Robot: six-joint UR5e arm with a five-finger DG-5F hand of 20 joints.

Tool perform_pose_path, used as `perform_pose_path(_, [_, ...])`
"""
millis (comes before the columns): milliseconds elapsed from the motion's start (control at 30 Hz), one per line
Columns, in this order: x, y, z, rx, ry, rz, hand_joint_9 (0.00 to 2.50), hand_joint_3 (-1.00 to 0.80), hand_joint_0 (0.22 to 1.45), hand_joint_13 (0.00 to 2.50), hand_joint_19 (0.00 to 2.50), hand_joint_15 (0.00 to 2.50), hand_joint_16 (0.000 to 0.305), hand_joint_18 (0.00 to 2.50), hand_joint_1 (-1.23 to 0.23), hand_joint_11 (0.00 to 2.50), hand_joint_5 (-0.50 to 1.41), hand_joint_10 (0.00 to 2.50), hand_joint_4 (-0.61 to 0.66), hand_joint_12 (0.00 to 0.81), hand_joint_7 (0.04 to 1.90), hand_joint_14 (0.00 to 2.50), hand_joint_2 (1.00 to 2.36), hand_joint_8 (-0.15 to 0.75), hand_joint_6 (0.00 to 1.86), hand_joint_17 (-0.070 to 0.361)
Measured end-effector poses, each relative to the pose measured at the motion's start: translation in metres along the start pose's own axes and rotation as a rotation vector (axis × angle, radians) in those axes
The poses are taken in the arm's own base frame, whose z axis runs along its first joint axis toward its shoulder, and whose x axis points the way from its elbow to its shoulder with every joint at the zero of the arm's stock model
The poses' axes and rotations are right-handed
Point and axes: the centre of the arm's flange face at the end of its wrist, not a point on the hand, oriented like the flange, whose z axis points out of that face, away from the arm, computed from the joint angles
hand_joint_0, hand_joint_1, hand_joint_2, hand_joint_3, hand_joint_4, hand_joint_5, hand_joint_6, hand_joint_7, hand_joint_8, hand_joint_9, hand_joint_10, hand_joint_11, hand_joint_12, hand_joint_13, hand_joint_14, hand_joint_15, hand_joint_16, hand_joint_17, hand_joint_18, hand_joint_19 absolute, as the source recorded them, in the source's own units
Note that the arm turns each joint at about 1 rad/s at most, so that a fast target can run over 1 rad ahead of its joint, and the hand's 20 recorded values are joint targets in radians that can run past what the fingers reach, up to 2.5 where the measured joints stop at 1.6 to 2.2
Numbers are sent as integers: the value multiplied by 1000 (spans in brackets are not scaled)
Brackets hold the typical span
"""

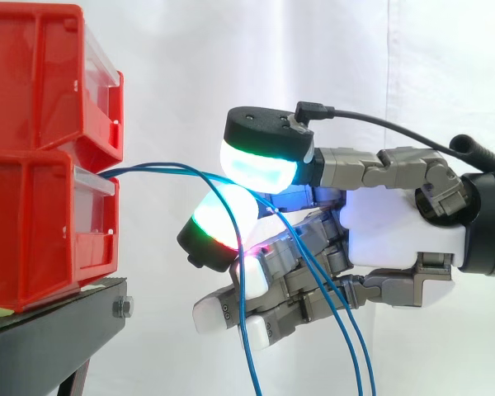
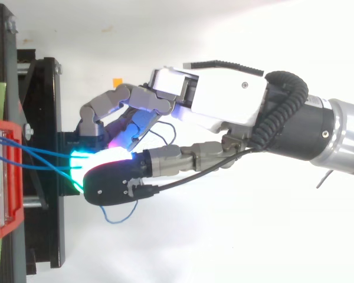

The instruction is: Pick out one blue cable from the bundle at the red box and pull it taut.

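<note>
Several thin blue cables (image 1: 161, 167) leave the front of the lower red bin (image 1: 33, 223) and arc right towards my hand (image 1: 396, 223). The glowing thumb pad (image 1: 260, 169) sits just above a curled finger's green-edged pad (image 1: 223, 216), and a cable runs between them. Past the pads the cables drop slack in front of the lower fingers and off the bottom edge. In the top view, three blue cables (image 2: 44, 152) run from the red bin (image 2: 0, 177) straight into the cyan glow at the pads of the hand (image 2: 224, 100). The fingers are curled, pinching.
A second red bin (image 1: 41, 74) is stacked on the lower one. Both rest on a black stand (image 1: 49, 330) with a bolt at its corner. A white curtain hangs behind. Loose blue cable loops (image 2: 119, 217) hang beneath the hand.
</note>
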Motion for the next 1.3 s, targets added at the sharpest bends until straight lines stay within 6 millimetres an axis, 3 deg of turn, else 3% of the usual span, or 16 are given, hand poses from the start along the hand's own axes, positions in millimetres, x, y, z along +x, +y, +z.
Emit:
perform_pose_path(667, [0, 0, 0, 1, -1, 0, 881, -353, 633, 699, 471, 250, 51, 588, -821, 593, -191, 21, 119, 326, 1022, 10, 1012, 247, 894, 116])
perform_pose_path(767, [0, 0, 0, 1, -1, 0, 913, -500, 593, 708, 479, 248, 51, 595, -721, 596, -189, 19, 143, 325, 1011, 10, 1000, 254, 892, 115])
perform_pose_path(967, [0, -1, 0, 1, -1, 0, 934, -500, 527, 728, 485, 241, 53, 617, -509, 586, -182, 20, 145, 335, 992, 10, 1000, 262, 879, 120])
perform_pose_path(1067, [0, -1, 0, 1, -1, 0, 941, -500, 569, 722, 495, 248, 51, 601, -420, 580, -176, 20, 129, 325, 1023, 10, 1000, 253, 865, 115])
perform_pose_path(1133, [0, -1, 0, 1, -1, 0, 959, -498, 608, 726, 507, 245, 50, 597, -410, 585, -173, 21, 115, 323, 1045, 12, 1000, 254, 862, 112])
perform_pose_path(1300, [0, -1, 0, 1, -1, 0, 948, -277, 598, 724, 517, 252, 50, 594, -468, 589, -171, 19, 107, 328, 1063, 10, 1018, 261, 867, 113])
